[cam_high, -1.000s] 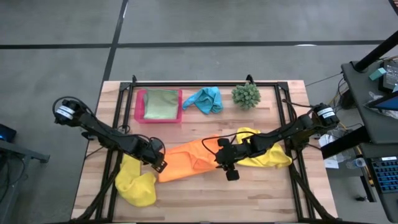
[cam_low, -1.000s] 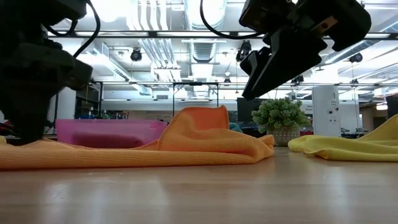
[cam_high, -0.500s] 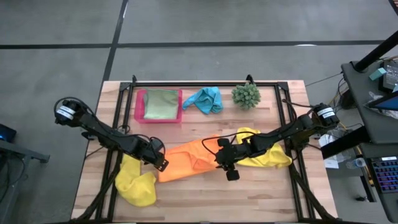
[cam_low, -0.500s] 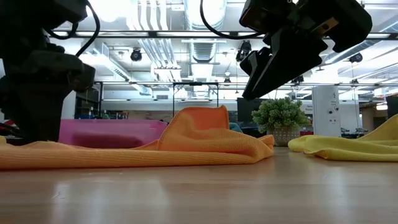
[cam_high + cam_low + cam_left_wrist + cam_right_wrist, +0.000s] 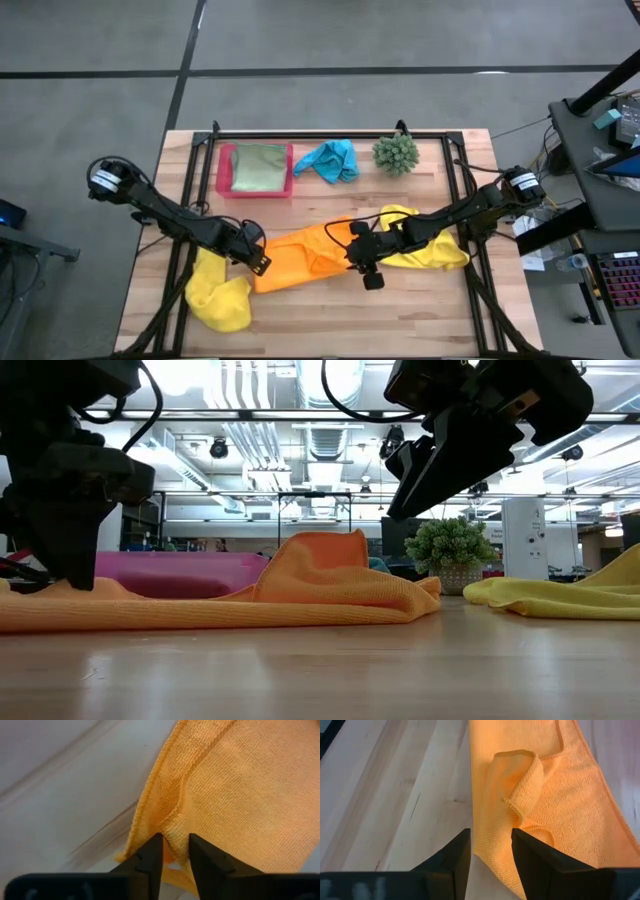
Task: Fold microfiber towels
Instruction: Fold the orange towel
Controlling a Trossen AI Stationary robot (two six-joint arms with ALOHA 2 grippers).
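While stretched across the middle of the wooden surface (image 5: 330, 320), lies mostly flat as a bright, ribbed orange towel (image 5: 300, 257), with one part humped into a soft peak in the low view and a corner curled over on itself in the right wrist view. Counted over the surface: five towels in all. Two yellow, one yellow towel (image 5: 218, 296) bunched near the front left corner, just beside the orange one's left end, the other yellow towel (image 5: 432, 249) spread loosely to the right of it, partly under the right arm. One light green towel (image 5: 258, 167), folded flat inside the pink tray (image 5: 224, 172) at the back left. One turquoise towel (image 5: 331, 159), crumpled just beside that tray. One spiky green plant ball (image 5: 395, 152) farther right along the back edge. Two arms, one left hand (image 5: 172, 851) low at the orange towel's left end, fingers closing on a fold at its hem. One right hand (image 5: 490, 842) raised above the orange towel's right end, fingers parted with the cloth's edge showing between them, gripping nothing.
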